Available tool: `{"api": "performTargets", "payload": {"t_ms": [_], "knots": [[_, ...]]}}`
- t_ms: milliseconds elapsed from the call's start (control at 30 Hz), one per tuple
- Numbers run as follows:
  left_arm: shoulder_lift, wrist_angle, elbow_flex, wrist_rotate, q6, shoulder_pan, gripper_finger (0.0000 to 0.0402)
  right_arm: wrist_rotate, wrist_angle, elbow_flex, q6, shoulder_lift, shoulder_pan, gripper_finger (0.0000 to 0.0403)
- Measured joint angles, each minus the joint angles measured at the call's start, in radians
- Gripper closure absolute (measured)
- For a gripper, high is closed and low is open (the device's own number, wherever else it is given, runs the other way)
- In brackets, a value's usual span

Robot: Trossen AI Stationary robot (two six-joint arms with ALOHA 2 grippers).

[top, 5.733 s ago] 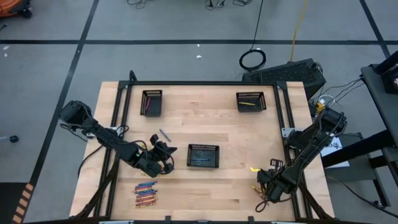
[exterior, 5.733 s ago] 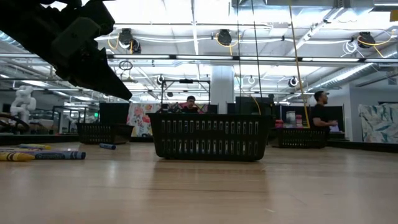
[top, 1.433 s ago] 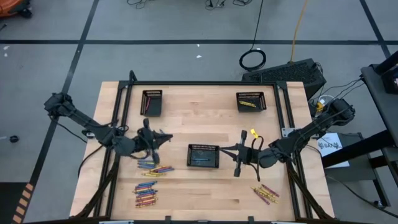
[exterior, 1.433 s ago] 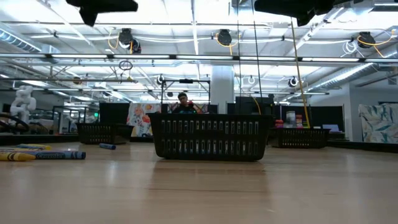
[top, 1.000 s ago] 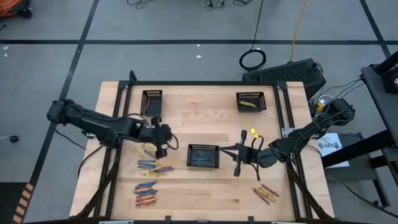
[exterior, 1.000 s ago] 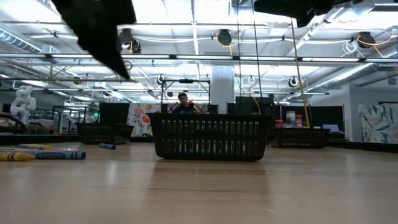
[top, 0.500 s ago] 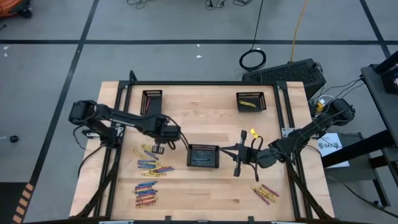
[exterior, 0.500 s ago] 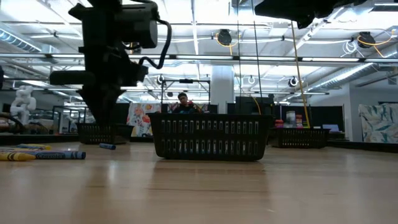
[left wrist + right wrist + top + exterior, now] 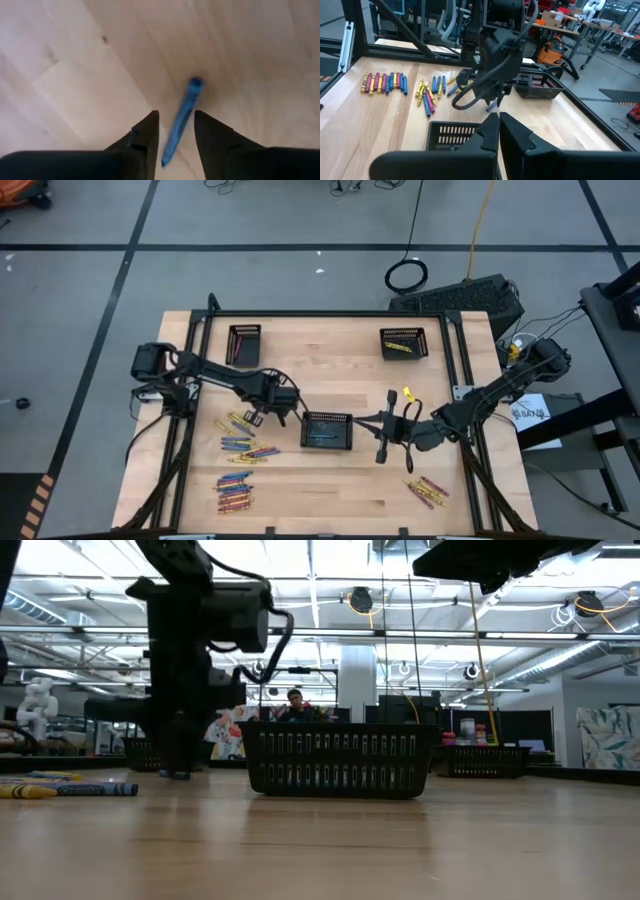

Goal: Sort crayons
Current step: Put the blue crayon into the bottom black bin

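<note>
One blue crayon point(image 9: 181, 117) lies alone on the bare wood, a little toward the left edge from the central tray point(image 9: 327, 430), and the left gripper point(image 9: 271, 402) has come down over it from nearby, where it hung a moment ago. Its fingers point(image 9: 145, 136), pressed together then, now stand spread on either side of the crayon's near end without touching it. I judge this is the start of a pick: the fingers need to close on the stick, which would then go to a tray. Other crayons point(image 9: 236, 494) lie in groups near the front left corner and more toward the front right. The right gripper point(image 9: 385, 428) hangs just right of the central tray, pressed together on nothing.
</note>
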Motion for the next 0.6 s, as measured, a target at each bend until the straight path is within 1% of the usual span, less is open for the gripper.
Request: {"api": "performTargets", "payload": {"t_ms": [133,267,400,500,600], "knots": [[0.028,0.019,0.002,0.028,0.011,0.006,0.0342,0.000,0.002,0.000,0.000,0.000,0.000,0.0403],[0.031,0.014,0.003,0.040,-0.001,0.011,0.0389,0.000,0.002,0.000,-0.002,-0.002,0.008,0.0403],[-0.003,0.002,0.006,0.051,-0.107,0.008,0.0394,0.001,0.002,0.000,-0.009,-0.029,0.045,0.0403],[-0.074,0.022,0.012,0.063,-0.176,-0.012,0.0398,0.003,-0.001,0.000,-0.014,-0.055,0.082,0.0403],[-0.150,0.108,0.012,0.075,-0.271,-0.043,0.0398,0.009,-0.005,0.000,-0.026,-0.082,0.120,0.0403]]}}
